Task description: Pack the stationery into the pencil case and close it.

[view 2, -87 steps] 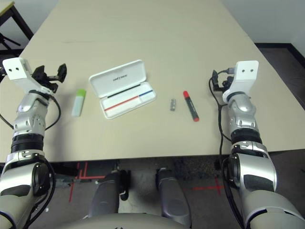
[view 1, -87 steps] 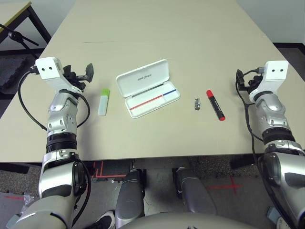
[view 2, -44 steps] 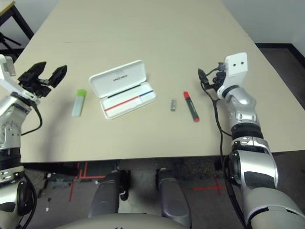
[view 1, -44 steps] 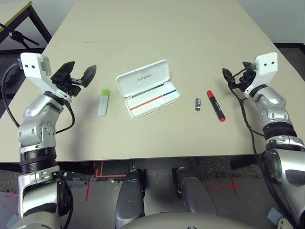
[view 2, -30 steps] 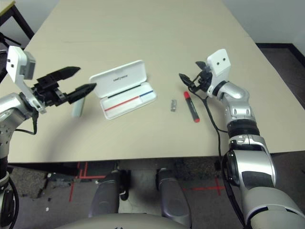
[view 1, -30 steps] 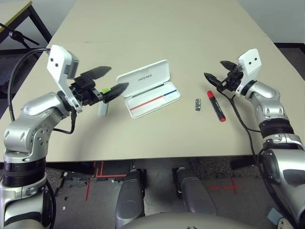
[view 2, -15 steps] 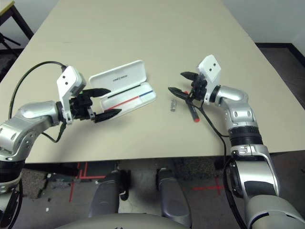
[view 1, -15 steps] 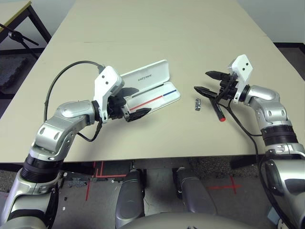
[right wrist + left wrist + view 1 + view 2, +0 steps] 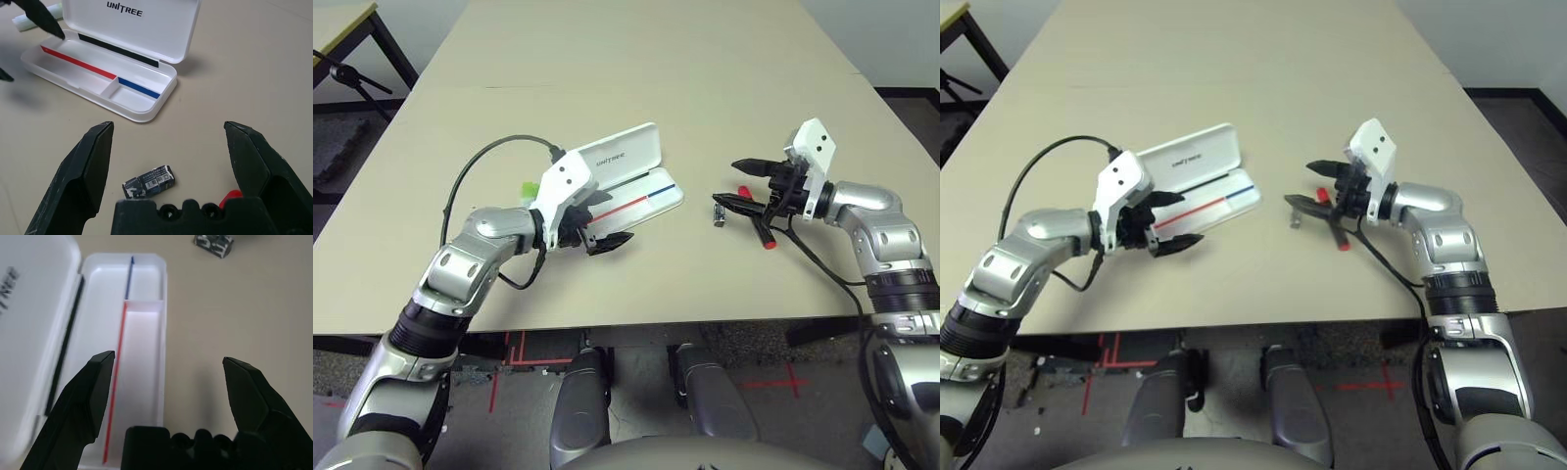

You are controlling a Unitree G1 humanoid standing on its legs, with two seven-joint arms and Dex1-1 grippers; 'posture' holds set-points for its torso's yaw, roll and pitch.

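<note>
One open flat white plastic pencil case (image 9: 625, 181), one red marker (image 9: 756, 224), one green-capped white stick (image 9: 528, 188), one small silver-black metal piece (image 9: 719, 211).

Overhead stereo pair; close wrist views sharing pencil case (image 9: 105, 73)

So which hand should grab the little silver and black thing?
The right hand, probably. It hangs open just over the small piece. The left hand is by the open pencil case, farther off.
</note>
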